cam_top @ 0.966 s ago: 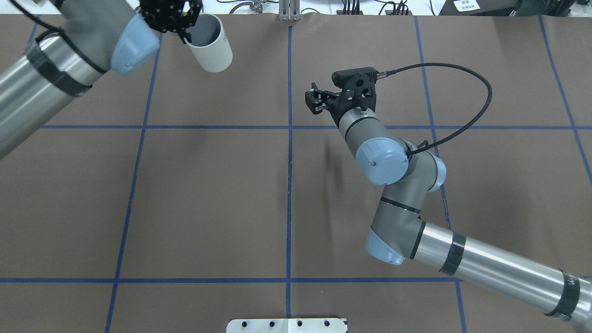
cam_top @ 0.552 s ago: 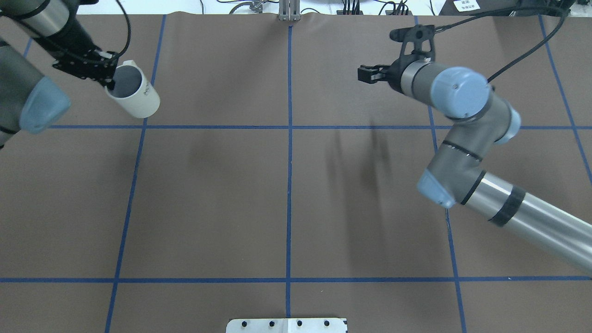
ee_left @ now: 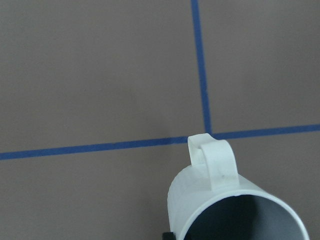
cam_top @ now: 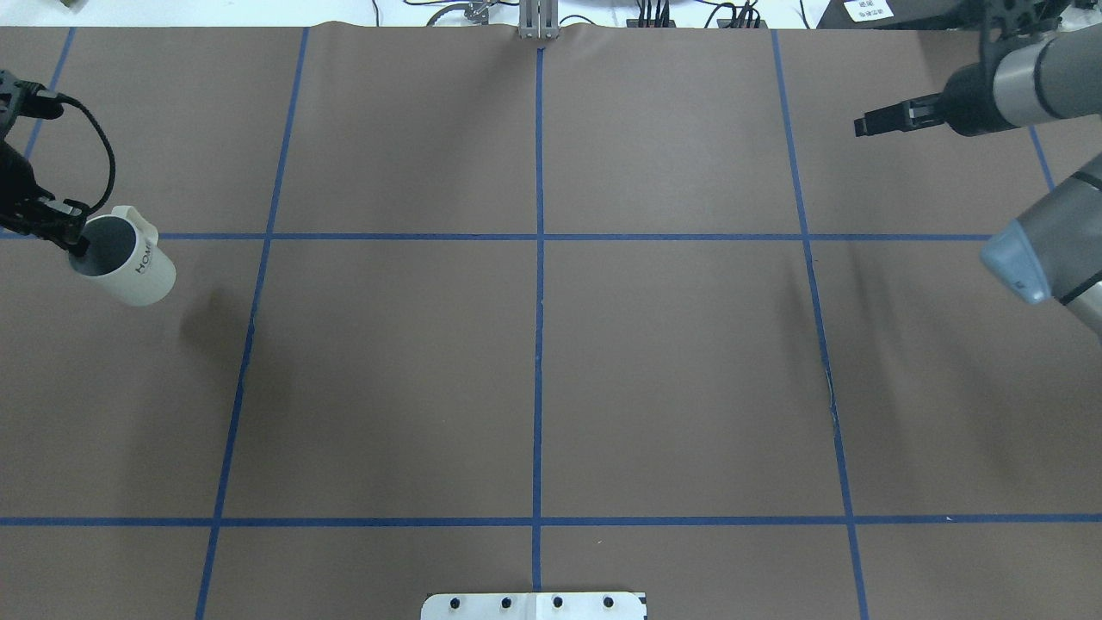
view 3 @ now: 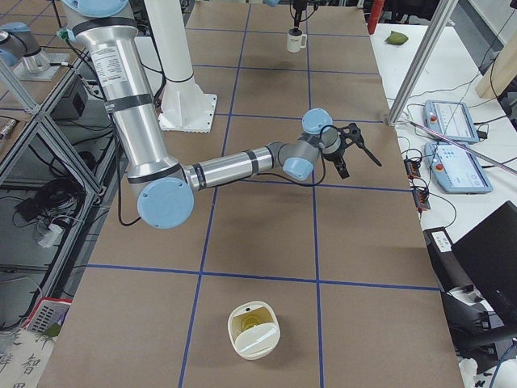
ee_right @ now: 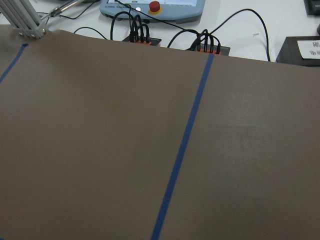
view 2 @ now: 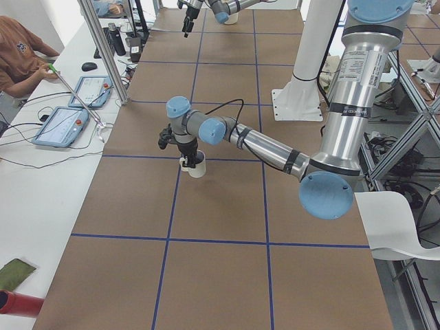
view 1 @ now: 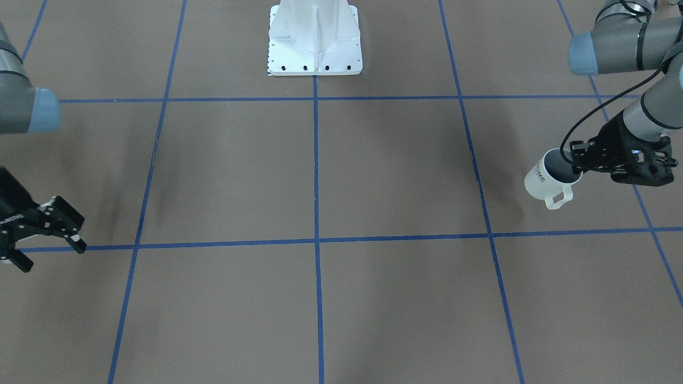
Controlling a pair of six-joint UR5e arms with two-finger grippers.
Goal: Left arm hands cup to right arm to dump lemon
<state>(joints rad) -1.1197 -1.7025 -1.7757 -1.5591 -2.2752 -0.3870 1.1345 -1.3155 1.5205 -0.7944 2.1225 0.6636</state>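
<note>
One cup (view 1: 540, 180) pinched at rim by left gripper (view 1: 577, 163) | right gripper (view 1: 52, 255) spread wide, empty

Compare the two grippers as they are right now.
The left gripper is shut on the rim of the cup; the right gripper is open and holds nothing. The left gripper points down at the table, while the right gripper is angled more sideways. The left gripper sits on a chunky bracket; the right gripper looks slimmer. Both are black, two-fingered, and out at opposite ends of the table.
</note>
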